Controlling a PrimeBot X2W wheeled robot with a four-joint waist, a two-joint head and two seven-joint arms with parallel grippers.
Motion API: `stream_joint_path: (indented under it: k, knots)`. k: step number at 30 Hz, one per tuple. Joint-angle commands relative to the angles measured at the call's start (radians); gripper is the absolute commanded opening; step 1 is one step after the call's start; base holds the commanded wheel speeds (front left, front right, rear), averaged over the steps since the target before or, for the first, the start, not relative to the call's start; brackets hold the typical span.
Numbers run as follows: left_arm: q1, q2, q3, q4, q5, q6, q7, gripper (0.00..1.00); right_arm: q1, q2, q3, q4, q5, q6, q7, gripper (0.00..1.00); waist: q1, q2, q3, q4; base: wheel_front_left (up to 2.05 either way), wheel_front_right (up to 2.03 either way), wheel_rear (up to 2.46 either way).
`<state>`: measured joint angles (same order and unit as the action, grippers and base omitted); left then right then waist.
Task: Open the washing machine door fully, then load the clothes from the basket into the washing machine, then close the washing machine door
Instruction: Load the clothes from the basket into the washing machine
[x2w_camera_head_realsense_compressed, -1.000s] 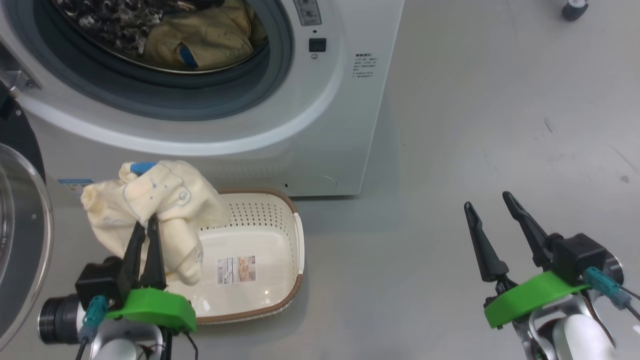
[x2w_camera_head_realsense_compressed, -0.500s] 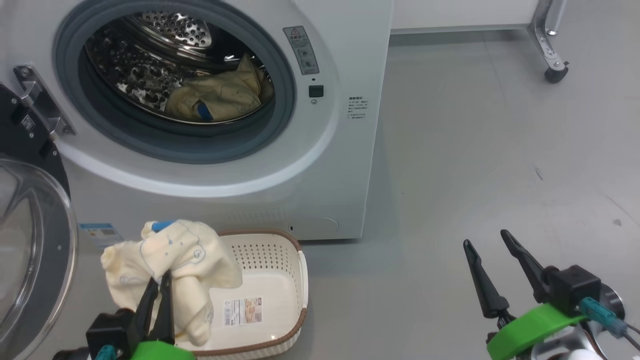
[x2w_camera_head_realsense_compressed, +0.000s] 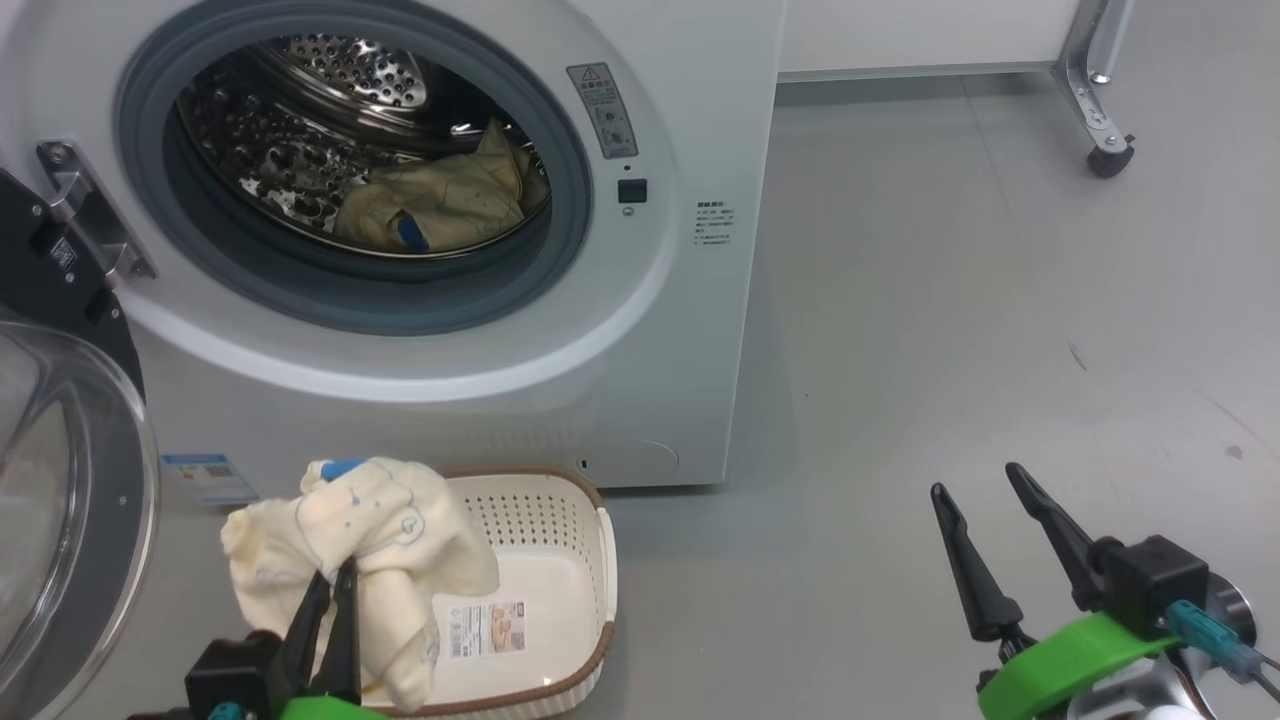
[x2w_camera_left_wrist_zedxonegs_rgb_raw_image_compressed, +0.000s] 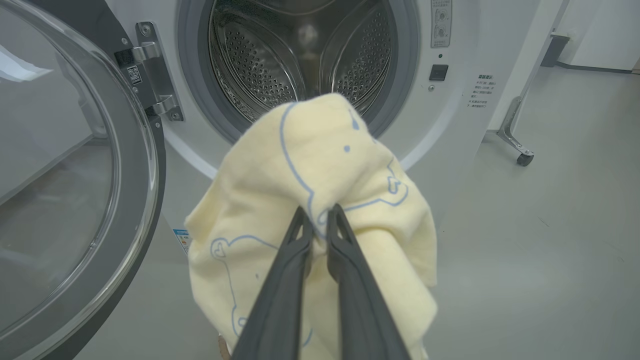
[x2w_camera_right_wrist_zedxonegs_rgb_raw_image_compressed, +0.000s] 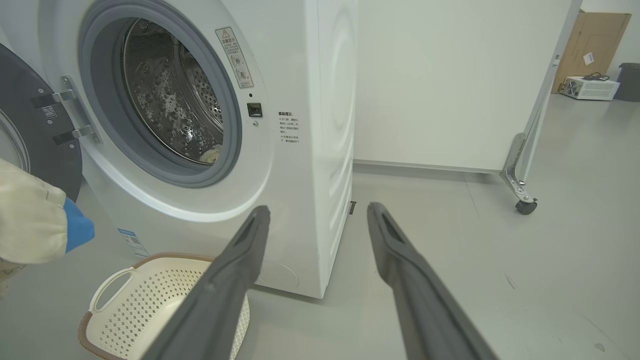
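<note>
Cream garment pinched by left hand over basket, door aside (right hand spread, empty).

My left tool is clamped on a cream-yellow bear-print garment, which drapes over both fingers. Behind it, the washing machine shows its steel drum exposed. The washing machine door stands open at left on its hinge.

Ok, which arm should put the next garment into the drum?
Left. The left claw is shut on a cream garment held above the basket, and its wrist view looks straight into the open drum. The right claw is open, empty and off to the side over the floor.
</note>
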<state>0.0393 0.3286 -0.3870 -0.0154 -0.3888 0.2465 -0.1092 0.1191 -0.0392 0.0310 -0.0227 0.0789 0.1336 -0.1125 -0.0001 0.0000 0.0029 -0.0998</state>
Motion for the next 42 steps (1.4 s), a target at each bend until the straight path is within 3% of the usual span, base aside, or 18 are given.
stream_joint_path:
  k: [1,15,25,33,42]
  knots:
    - [-0.048,0.019,0.041,-0.035,-0.002,0.072,-0.004,0.0,-0.028,-0.011,0.018,-0.038,-0.002,-0.003,0.006,1.0,0.0001,0.0,0.001,0.0,0.0,0.0,0.0]
    - [-0.101,0.012,0.044,0.003,-0.013,0.069,-0.013,0.0,-0.046,-0.011,0.039,-0.037,0.004,-0.003,0.004,1.0,0.0001,0.0,0.04,-0.014,0.0,0.0,0.0]
    - [-0.246,0.003,0.072,0.133,-0.082,0.007,0.009,0.0,-0.104,-0.011,0.068,-0.021,0.034,-0.003,-0.025,1.0,0.0001,0.0,0.136,-0.052,0.0,0.0,0.0]
    - [-0.436,0.008,0.099,0.326,-0.119,-0.049,0.022,0.0,-0.171,-0.011,0.09,0.016,0.065,-0.003,-0.069,1.0,0.0001,0.0,0.245,-0.102,0.0,0.0,0.0]
    - [-0.672,0.052,0.11,0.491,-0.13,-0.114,0.077,0.0,-0.235,-0.011,0.111,0.06,0.1,-0.003,-0.113,1.0,0.0001,0.0,0.348,-0.155,0.0,0.0,0.0]
